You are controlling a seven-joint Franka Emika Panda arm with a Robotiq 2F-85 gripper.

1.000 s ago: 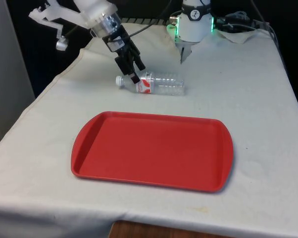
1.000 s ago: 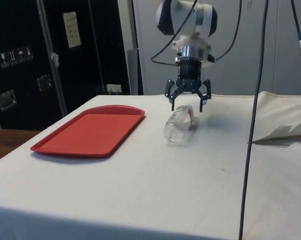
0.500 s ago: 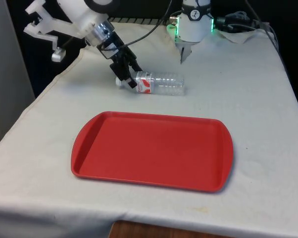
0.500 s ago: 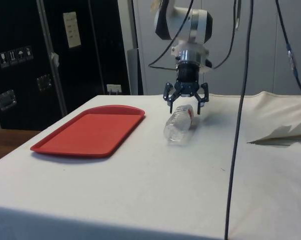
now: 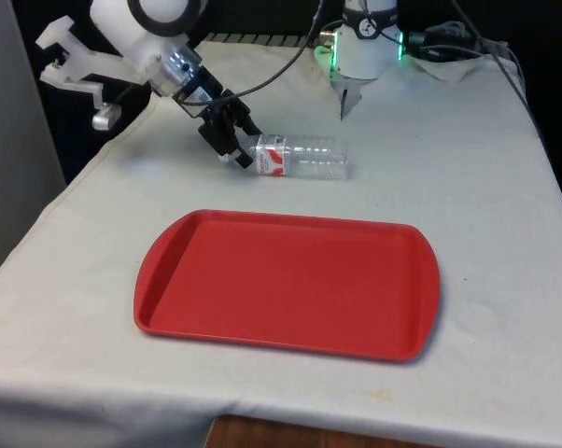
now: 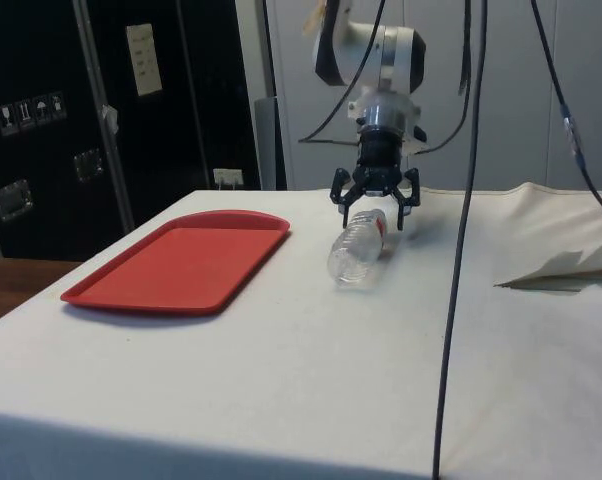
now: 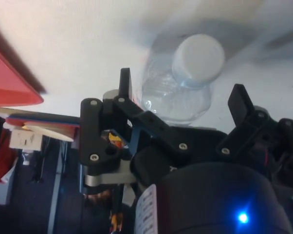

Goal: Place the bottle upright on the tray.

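A clear plastic bottle (image 5: 304, 157) with a white cap and a red-and-white label lies on its side on the cloth, beyond the red tray (image 5: 286, 282). Its cap end points to the front view's left. My gripper (image 5: 232, 146) is tilted low at the cap end, open, one finger on each side of the neck. In the side view the gripper (image 6: 375, 205) straddles the far end of the bottle (image 6: 356, 251), with the tray (image 6: 186, 259) off to one side. From the wrist, the cap (image 7: 199, 57) sits between the spread fingers (image 7: 125, 87), untouched.
The robot's base (image 5: 360, 47) stands beyond the bottle, with crumpled cloth and cables (image 5: 458, 51) at the far corner on the front view's right. The cloth's edge (image 5: 94, 173) drops off close behind the gripper. A black cable (image 6: 459, 250) hangs across the side view.
The gripper has swung down and toward the front view's left, tilting from above the bottle's neck to low at the cap end. The bottle and tray have not moved.
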